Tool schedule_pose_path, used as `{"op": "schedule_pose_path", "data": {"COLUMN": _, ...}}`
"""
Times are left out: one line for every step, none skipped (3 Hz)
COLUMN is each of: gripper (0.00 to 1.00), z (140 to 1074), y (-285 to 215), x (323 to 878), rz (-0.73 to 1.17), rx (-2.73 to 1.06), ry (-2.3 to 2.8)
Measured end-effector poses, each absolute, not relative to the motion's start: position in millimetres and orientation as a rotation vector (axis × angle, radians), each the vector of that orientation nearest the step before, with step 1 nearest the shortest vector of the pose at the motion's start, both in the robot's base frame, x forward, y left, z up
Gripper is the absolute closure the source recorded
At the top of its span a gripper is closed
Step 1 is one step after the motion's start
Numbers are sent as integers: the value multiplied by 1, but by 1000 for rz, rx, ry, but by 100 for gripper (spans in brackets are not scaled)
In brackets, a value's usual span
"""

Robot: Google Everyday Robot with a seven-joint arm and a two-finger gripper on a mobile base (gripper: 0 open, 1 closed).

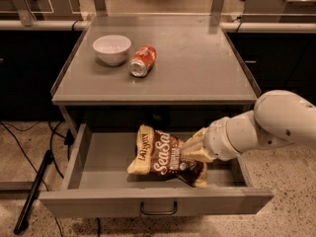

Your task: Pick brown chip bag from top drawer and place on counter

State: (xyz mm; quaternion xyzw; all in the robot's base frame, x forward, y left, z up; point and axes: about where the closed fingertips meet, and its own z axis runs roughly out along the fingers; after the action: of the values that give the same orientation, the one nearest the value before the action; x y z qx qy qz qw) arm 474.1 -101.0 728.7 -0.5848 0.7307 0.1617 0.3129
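The brown chip bag (159,155) lies flat in the open top drawer (94,201), near its middle, with the white "Sea Salt" lettering facing up. My gripper (192,150) comes in from the right on the pale arm (266,127) and sits low inside the drawer, against the bag's right end. The bag rests on the drawer floor. The grey counter (197,63) is directly above the drawer.
A white bowl (112,48) and a red soda can (142,61) lying on its side are on the counter's left half. The drawer's dark pull handle (158,211) faces front. A black pole (32,194) and cables lie on the floor at left.
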Motion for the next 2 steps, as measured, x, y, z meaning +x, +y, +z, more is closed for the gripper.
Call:
{"op": "schedule_pose_path", "data": {"gripper": 3, "z": 718, "y": -94, "x": 486, "rz": 416, "rx": -1569, "ry": 1918}}
{"op": "schedule_pose_path", "data": {"gripper": 1, "z": 707, "y": -89, "x": 497, "rz": 420, "rx": -1585, "ry": 1917}}
